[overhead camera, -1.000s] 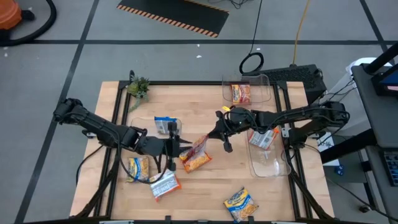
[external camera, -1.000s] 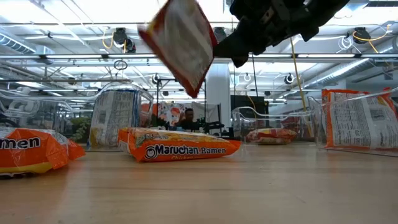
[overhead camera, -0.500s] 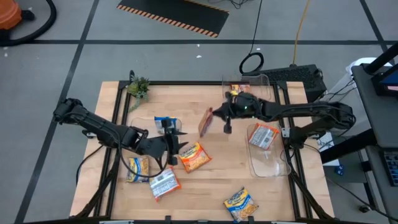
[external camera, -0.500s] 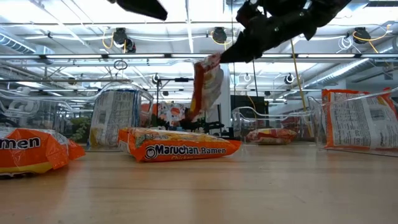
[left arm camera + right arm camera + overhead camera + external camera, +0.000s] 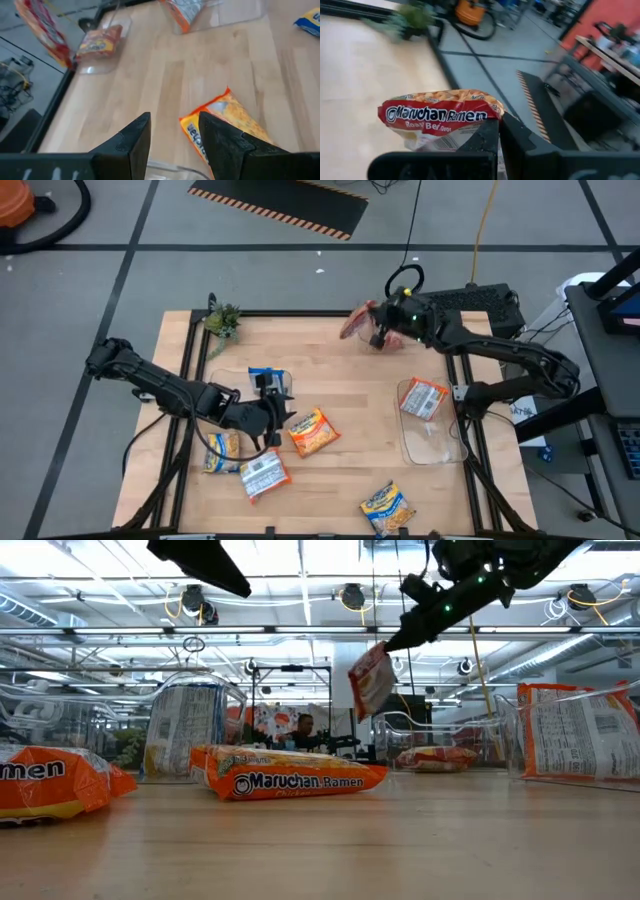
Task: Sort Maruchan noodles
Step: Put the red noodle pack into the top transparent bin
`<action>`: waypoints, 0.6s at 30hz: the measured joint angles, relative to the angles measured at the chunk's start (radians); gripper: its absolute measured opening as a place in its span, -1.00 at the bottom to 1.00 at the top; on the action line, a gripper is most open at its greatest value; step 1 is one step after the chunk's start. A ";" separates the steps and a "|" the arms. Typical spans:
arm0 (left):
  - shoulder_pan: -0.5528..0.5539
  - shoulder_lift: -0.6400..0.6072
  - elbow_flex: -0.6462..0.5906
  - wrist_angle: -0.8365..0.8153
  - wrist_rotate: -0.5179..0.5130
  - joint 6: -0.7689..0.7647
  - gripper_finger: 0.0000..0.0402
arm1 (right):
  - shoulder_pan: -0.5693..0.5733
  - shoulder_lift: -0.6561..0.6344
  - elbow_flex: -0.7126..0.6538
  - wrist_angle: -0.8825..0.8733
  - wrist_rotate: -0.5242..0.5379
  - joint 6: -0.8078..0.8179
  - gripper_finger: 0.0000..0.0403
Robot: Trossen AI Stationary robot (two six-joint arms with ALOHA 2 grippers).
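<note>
My right claw [image 5: 378,337] pinches a red crinkly Maruchan packet [image 5: 353,322], hanging sideways beside the clear plastic bin [image 5: 425,322]; left claw [image 5: 281,417] open.

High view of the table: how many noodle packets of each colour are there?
Red or orange packets: 3
Yellow packets: 2
Silver-white packets: 2
Blue-and-white packet: 1
Total: 8
</note>
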 joint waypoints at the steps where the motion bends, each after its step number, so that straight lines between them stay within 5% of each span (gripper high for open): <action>1: -0.001 0.000 0.000 -0.011 0.007 -0.009 -0.14 | -0.024 0.000 0.000 0.000 0.008 0.000 -1.00; 8: -0.002 0.000 0.000 -0.089 0.011 -0.059 -0.14 | -0.125 0.000 0.000 -0.039 0.230 -0.026 -1.00; 18: 0.004 0.000 0.000 -0.069 0.006 -0.013 -0.14 | -0.209 0.059 0.000 -0.092 0.338 0.006 -1.00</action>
